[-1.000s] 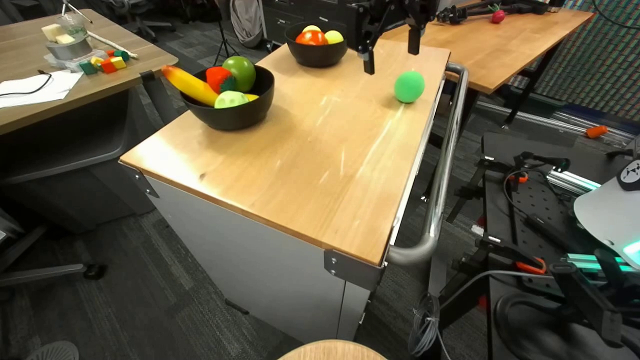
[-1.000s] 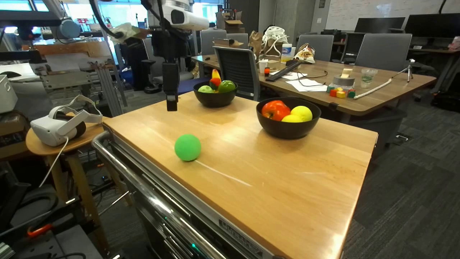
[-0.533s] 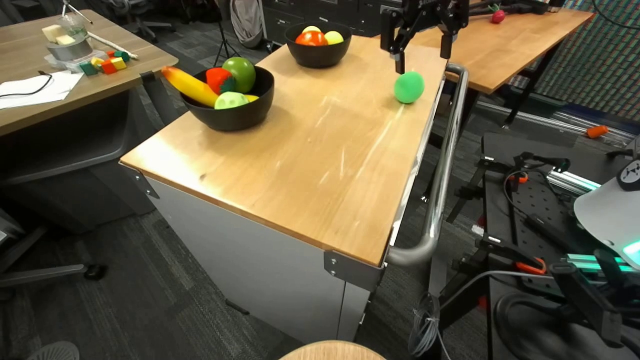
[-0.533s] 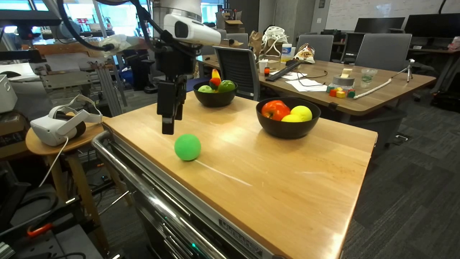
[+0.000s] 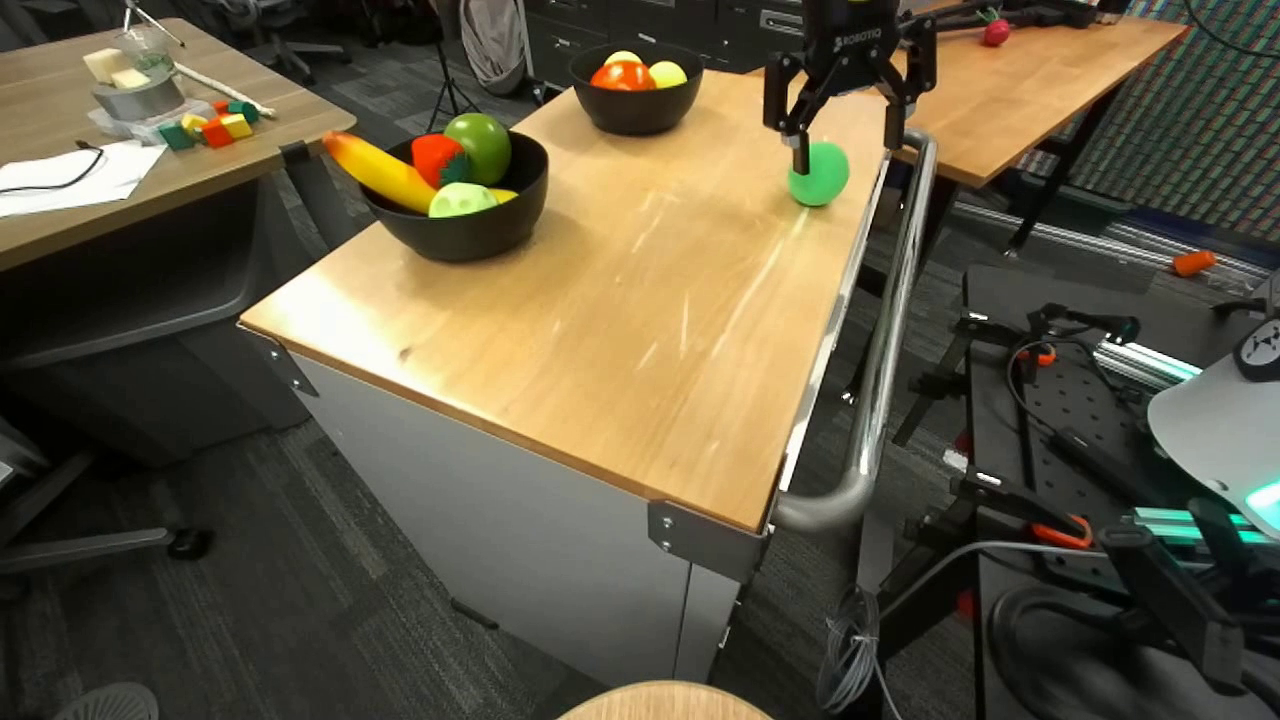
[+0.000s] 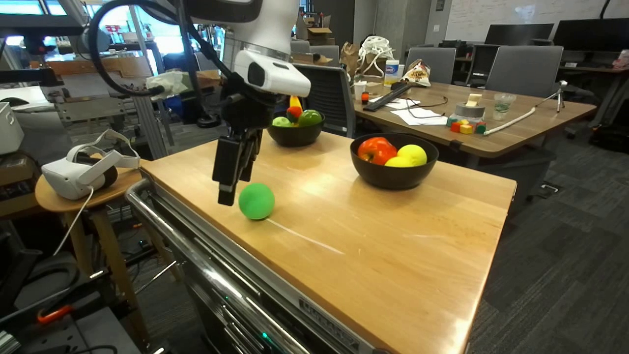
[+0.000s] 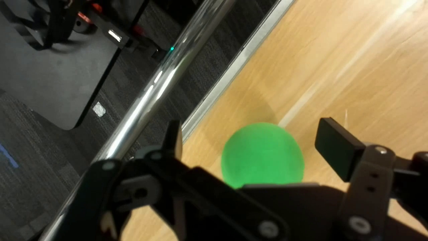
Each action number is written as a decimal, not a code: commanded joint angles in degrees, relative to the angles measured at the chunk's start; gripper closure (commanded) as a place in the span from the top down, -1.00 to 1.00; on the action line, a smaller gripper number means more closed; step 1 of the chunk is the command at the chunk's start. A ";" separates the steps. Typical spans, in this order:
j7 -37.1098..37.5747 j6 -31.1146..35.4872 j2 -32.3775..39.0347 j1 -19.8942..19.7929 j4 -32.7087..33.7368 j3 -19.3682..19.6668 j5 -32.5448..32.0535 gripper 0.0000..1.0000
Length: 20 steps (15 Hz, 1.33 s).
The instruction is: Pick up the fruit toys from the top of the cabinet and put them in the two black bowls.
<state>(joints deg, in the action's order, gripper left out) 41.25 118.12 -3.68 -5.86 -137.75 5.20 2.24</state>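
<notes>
On the light wooden top of the cabinet [image 5: 620,330], close to its rail side, rests a bright green round toy [image 6: 256,201]. My gripper [image 7: 254,144] is tilted above it, jaws wide apart. In the wrist view the green toy [image 7: 262,152] appears between the fingers with gaps on both sides; the gripper body covers its lower edge. One black bowl [image 5: 450,235] holds a banana [image 5: 380,170], a red toy [image 5: 437,158], a green one [image 5: 485,148] and a pale green one [image 5: 462,199]. The other black bowl [image 6: 395,178] contains a red fruit [image 6: 376,150] and yellow ones [image 6: 412,154].
A metal rail [image 5: 895,330] runs along the cabinet's edge beside the green toy. Past one side stands a wooden desk [image 5: 60,75] with small blocks [image 5: 210,128]. A white headset [image 6: 88,172] lies on a stool. Another desk [image 5: 1060,70] is behind the gripper.
My gripper has come across toward the rail side and sunk, from well above the cabinet top to just over the green toy. Its jaws have stayed wide. The toys and bowls have not moved.
</notes>
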 commanded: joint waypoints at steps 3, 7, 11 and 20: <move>-1.12 0.89 3.33 -0.73 0.81 0.95 2.03 0.40; -0.82 0.16 3.63 -0.48 1.22 1.11 1.52 -0.26; 1.29 0.16 -3.32 0.82 1.37 -0.54 -3.90 -0.79; -0.71 -1.34 -8.02 -0.99 8.13 -1.20 -7.19 0.23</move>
<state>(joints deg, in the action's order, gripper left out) 43.32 116.21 -12.82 -5.64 -130.40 2.46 -8.99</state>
